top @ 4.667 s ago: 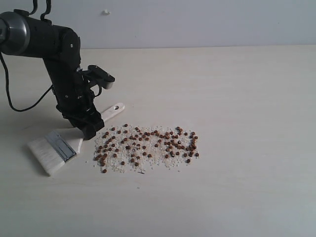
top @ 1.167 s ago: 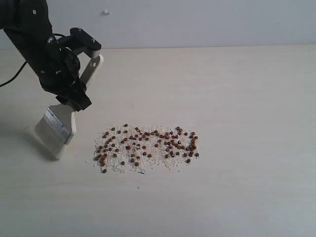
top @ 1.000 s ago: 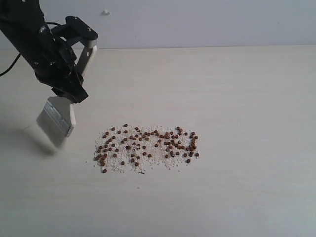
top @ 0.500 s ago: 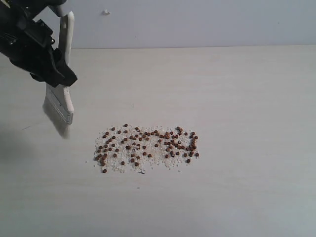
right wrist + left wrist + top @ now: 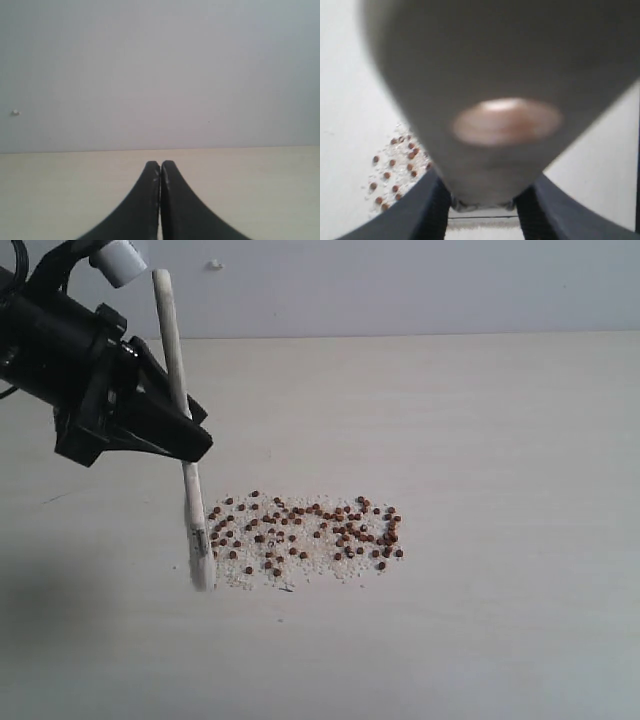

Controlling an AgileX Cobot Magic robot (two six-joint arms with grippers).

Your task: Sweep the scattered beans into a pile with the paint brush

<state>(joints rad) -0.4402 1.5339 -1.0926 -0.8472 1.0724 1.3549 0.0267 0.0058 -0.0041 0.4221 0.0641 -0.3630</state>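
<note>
Paint brush (image 5: 172,350) now upright beside beans (image 5: 300,535), bristles (image 5: 203,575) perhaps on table (image 5: 500,540)

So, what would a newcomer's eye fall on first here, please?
The paint brush, held nearly upright in the left gripper, bristles down at the left edge of the beans in the exterior view. Those beans lie scattered on the table, not yet piled; the right gripper is shut, holding nothing.
</note>
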